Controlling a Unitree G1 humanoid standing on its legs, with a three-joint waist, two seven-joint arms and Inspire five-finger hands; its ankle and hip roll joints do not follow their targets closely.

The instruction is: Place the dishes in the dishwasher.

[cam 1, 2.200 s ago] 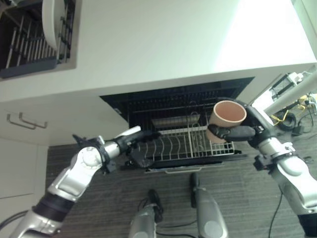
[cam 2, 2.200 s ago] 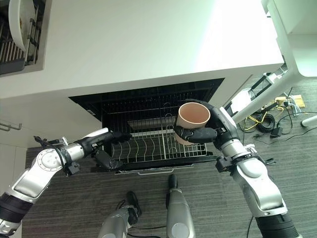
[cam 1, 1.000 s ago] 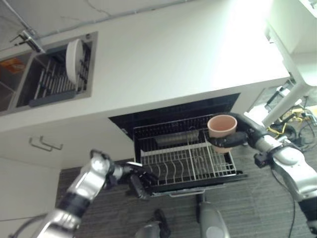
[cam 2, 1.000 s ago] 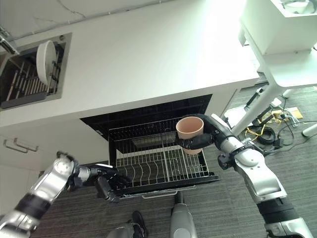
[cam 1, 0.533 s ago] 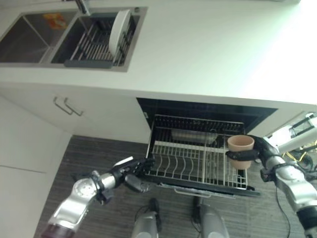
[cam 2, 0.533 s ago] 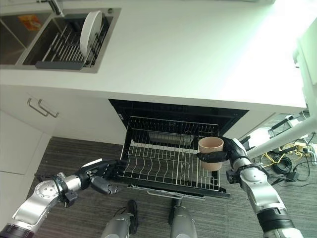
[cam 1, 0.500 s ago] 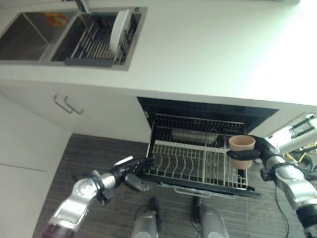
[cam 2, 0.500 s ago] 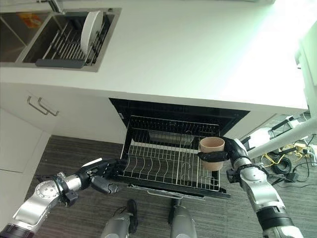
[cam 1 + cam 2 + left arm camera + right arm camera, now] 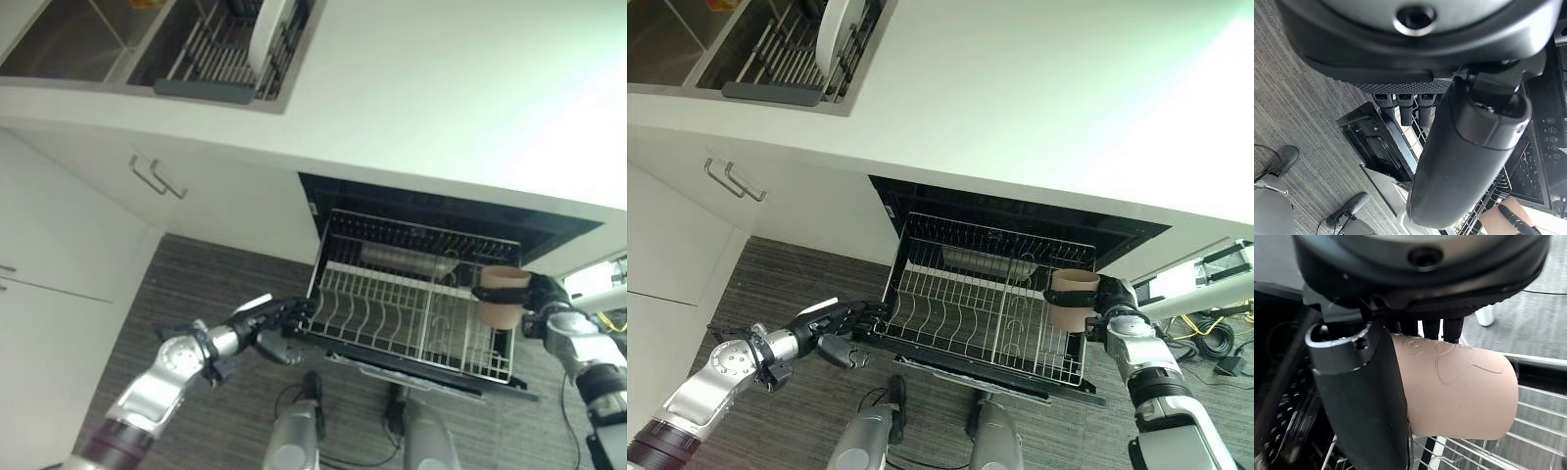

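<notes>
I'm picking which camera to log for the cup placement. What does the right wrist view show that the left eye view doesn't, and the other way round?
Right wrist view alone: the faint line drawing on the cup's side, seen close up. Left eye view alone: the left hand at the dish rack's front left corner, the white plate standing in the sink rack, and the white counter. Both: the right hand curled round the tan cup, held tipped above the rack's right side.

Bright overhead light, glare on the countertop (image 9: 1038, 108), dark dishwasher interior (image 9: 1019, 230)
</notes>
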